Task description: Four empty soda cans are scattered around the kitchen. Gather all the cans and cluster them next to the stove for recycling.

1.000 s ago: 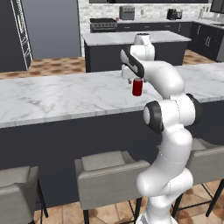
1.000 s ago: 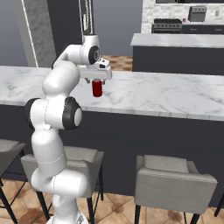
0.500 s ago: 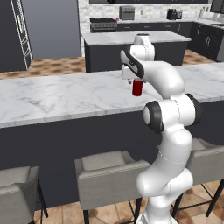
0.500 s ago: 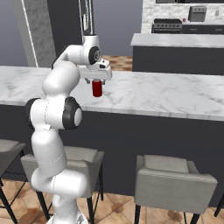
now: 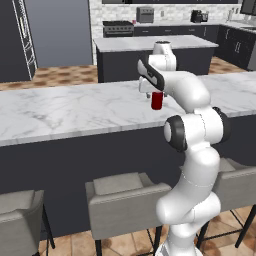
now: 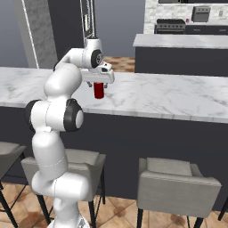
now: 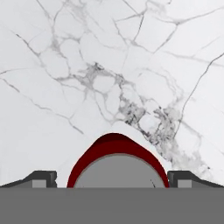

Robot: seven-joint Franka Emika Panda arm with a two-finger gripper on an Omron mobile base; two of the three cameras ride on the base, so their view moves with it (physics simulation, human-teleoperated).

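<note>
A red soda can (image 5: pixel 157 102) with a silver top stands upright on the white marble counter (image 5: pixel 75 112). My gripper (image 5: pixel 156 95) hangs straight above it, open, pointing down. In the hand view the can (image 7: pixel 118 159) lies between the two fingertips (image 7: pixel 43 178), which stand apart on either side without touching it. From the right base view the can (image 6: pixel 99 91) shows just under the gripper (image 6: pixel 99 84). The black stove (image 5: pixel 118 28) stands far off against the back wall, also seen as the stove (image 6: pixel 169 26) from the right.
Grey bar stools (image 5: pixel 122 205) line the near side of the counter. A dark island (image 5: pixel 150 55) with a marble top stands between the counter and the stove. A small pink thing (image 6: pixel 187 20) sits by the stove, too small to identify.
</note>
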